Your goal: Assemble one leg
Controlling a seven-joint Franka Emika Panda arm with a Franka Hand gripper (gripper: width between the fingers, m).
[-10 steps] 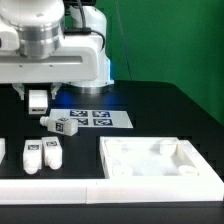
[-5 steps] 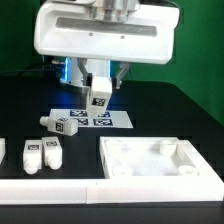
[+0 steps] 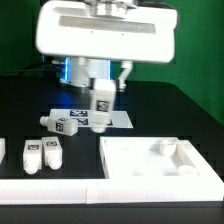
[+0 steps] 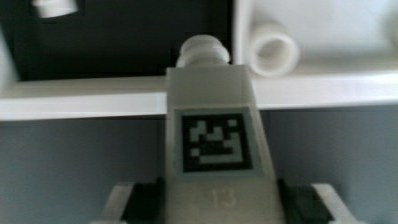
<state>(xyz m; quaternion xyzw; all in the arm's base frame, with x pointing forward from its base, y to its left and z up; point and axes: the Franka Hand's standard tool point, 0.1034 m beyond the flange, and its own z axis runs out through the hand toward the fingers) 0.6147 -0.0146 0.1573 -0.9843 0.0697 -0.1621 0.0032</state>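
My gripper (image 3: 100,90) is shut on a leg (image 3: 100,106), a white stubby block with a black-and-white tag. It holds the leg upright above the table, over the marker board (image 3: 118,118). In the wrist view the leg (image 4: 217,120) fills the middle, tag facing the camera, between the two fingers (image 4: 125,200); the gripper (image 4: 217,203) grips its near end. The leg's rounded tip points toward the large white panel (image 4: 107,95), which lies at the exterior view's lower right (image 3: 130,165).
A second leg (image 3: 62,124) lies on its side by the marker board's left end. Two more legs (image 3: 32,155) (image 3: 52,153) lie at the front left. A raised round boss (image 4: 272,48) sits on the panel. A white rail (image 3: 50,190) runs along the front.
The arm has swung from the exterior view's left to the middle with the leg in the gripper. Over the last half second the leg has come a little higher.
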